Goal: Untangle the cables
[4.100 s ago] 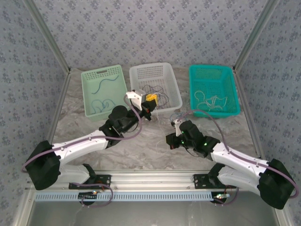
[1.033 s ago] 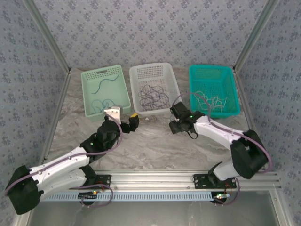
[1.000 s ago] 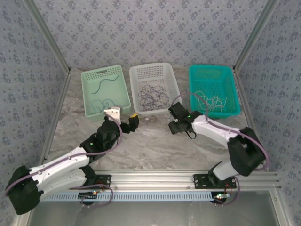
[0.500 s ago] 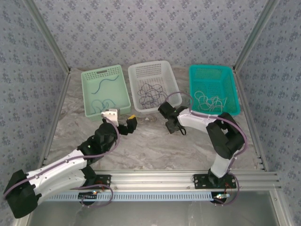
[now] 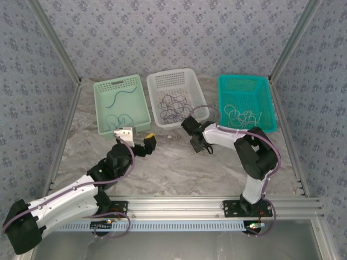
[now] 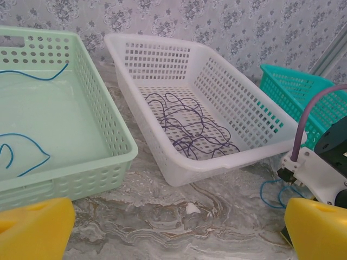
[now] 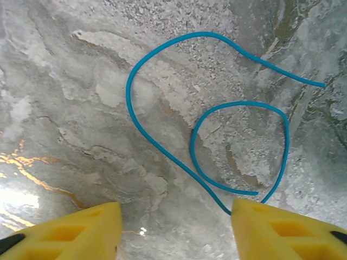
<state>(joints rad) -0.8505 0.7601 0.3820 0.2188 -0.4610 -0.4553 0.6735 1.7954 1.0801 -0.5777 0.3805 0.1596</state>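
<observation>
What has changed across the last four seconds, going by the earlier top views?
The left tool drew back from the white basket toward its base, open and empty. The right arm lowered and turned its wrist, bringing the open right tool over the blue cable on the table in front of that basket. The white basket shifted slightly left. The green basket and teal basket stayed put.
</observation>
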